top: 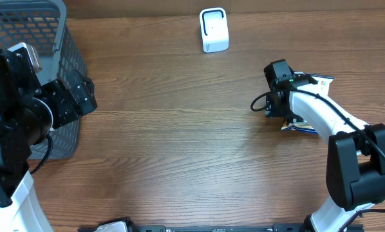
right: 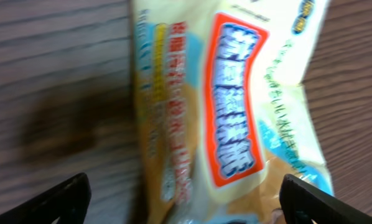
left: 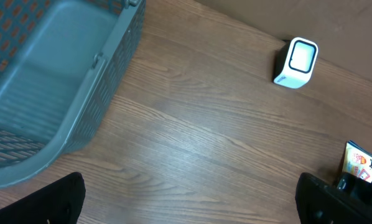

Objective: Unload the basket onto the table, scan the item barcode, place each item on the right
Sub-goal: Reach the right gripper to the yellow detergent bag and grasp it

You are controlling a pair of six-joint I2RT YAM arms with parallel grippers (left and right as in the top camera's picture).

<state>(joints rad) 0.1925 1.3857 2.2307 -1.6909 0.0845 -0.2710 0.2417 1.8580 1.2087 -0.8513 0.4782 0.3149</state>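
Overhead: right gripper (top: 284,96) over snack packet (top: 308,80) at table's (top: 179,142) right edge, scanner (top: 213,29) far off.
Left wrist: left gripper (left: 189,211) spread wide — beside basket (left: 55,106).
Right wrist: jaws apart, straddling packet — nothing grasped.

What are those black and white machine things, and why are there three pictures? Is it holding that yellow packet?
They are two robot arms at a wooden table. One picture looks down from above; the other two come from small cameras on each arm's wrist.

On the table sit a grey plastic basket, a small white barcode scanner and a yellow snack packet with a red label.

The right gripper hovers right over the packet with its jaws wide open either side, so nothing is held yet. The left gripper is near the basket, jaws open and empty too. The job is to show the packet's barcode to the scanner.
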